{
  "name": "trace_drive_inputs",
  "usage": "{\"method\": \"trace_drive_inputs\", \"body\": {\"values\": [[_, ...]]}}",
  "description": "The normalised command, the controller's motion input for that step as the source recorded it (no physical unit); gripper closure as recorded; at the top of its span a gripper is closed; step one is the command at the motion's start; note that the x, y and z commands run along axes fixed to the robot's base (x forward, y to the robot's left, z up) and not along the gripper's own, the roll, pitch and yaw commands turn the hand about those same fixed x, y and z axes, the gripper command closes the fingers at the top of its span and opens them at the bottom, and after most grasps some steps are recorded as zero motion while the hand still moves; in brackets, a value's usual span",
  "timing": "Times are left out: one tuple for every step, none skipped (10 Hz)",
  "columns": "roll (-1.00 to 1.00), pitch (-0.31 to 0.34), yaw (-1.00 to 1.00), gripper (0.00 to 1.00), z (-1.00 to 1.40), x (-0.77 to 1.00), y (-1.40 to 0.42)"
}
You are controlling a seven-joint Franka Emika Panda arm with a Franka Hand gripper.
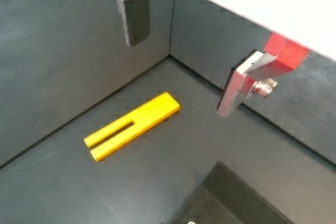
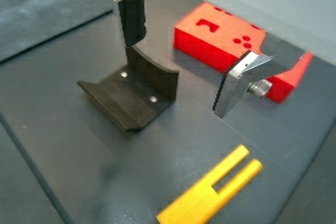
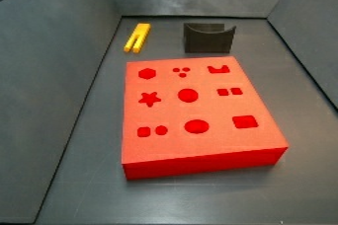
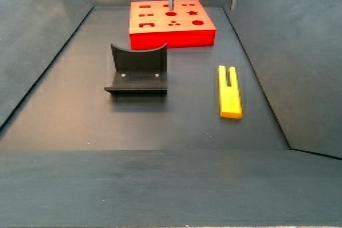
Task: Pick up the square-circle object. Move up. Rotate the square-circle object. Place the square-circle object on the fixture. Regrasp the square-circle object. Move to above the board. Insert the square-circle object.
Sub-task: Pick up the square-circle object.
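No legible text, label, brand, number or sign on any surface; the large red rectangular board point(image 3: 199, 111) bears only shaped recesses.

We see our gripper point(image 2: 184, 66) as two flat silver finger plates with dark pads point(image 2: 132, 24), one carrying a silver mount and a screw.

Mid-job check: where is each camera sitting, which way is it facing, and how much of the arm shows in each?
Wrist view: above the floor, looking down at the square-circle object, between the open gripper fingers.
Wrist view: on the wrist too, facing the fixture and the board; both fingers show.
Side view: at the board's end, looking over it; no arm.
Side view: at the opposite end, fixture nearer; only fingertips above the board.
All four show the yellow peg.
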Motion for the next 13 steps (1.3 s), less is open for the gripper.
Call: {"method": "trace_drive_inputs", "body": {"values": [[0.0,-0.154,-0.18,0.0,-0.77,-0.35,0.13],[0.0,-0.177,-0.14,0.0,-0.9,-0.42,0.19],[0.0,-0.17,-0.07,0.0,-0.91,-0.35,0.28],[0.0,-0.193,-0.03,0.0,-0.85,-0.29,0.29],[-0.02,-0.213,0.0,0.0,-0.8,-0.16,0.29],[-0.06,-0.224,-0.02,0.0,-0.77,-0.12,0.25],[-0.07,-0.219,-0.09,0.0,-0.78,-0.15,0.17],[-0.12,-0.203,-0.18,0.0,-0.78,-0.26,0.07],[-0.2,-0.151,-0.2,0.0,-0.74,-0.35,0.0],[-0.21,-0.147,-0.21,0.0,-0.73,-0.35,0.0],[-0.21,-0.154,-0.17,0.0,-0.71,-0.31,0.0],[-0.2,-0.169,-0.05,0.0,-0.69,-0.17,0.03],[-0.2,-0.123,0.0,0.0,-0.73,0.0,0.05]]}}
